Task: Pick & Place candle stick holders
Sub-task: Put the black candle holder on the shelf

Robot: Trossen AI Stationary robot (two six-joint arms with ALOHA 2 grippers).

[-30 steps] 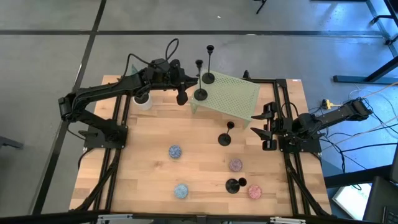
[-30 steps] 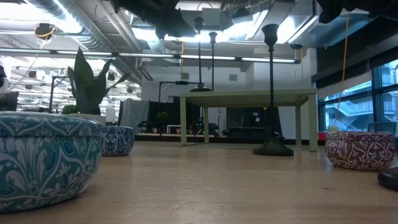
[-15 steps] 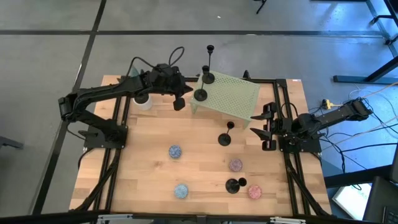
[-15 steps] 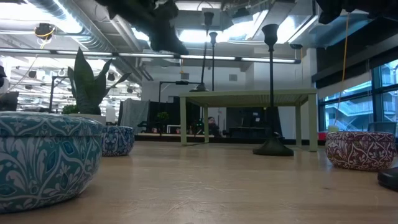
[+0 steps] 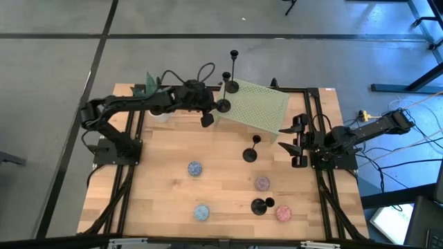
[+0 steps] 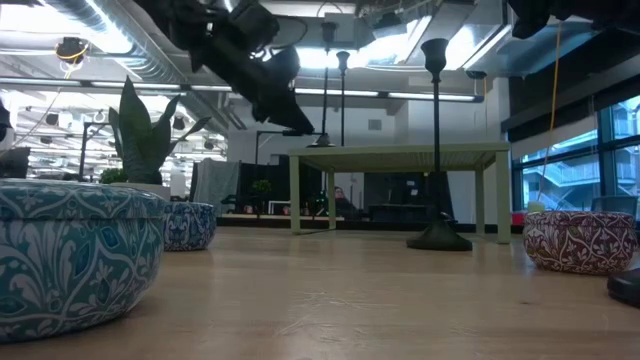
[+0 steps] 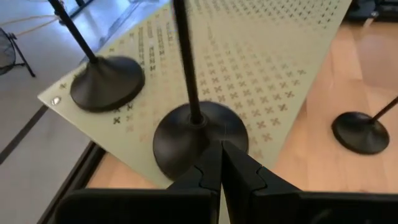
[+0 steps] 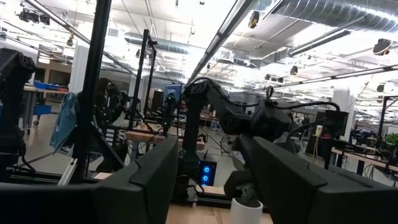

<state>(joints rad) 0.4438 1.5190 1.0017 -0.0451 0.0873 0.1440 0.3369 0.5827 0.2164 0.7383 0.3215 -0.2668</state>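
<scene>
Left gripper (image 7: 219, 163) closed empty beside the stand (image 5: 259, 107).
Two holders (image 5: 223, 105) (image 5: 232, 86) stand on it; two more (image 5: 250, 153) (image 5: 258, 205) wait on the table (image 5: 166, 194). Judged between placements: next, reach for a table holder and open. Right gripper (image 8: 208, 165), half open and empty, waits at the right edge.

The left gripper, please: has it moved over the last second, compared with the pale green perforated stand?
Yes. In the high view the left gripper, now shut, has shifted slightly toward the near edge of the pale green perforated stand, ending beside the black candlestick base at the stand's corner.
</scene>
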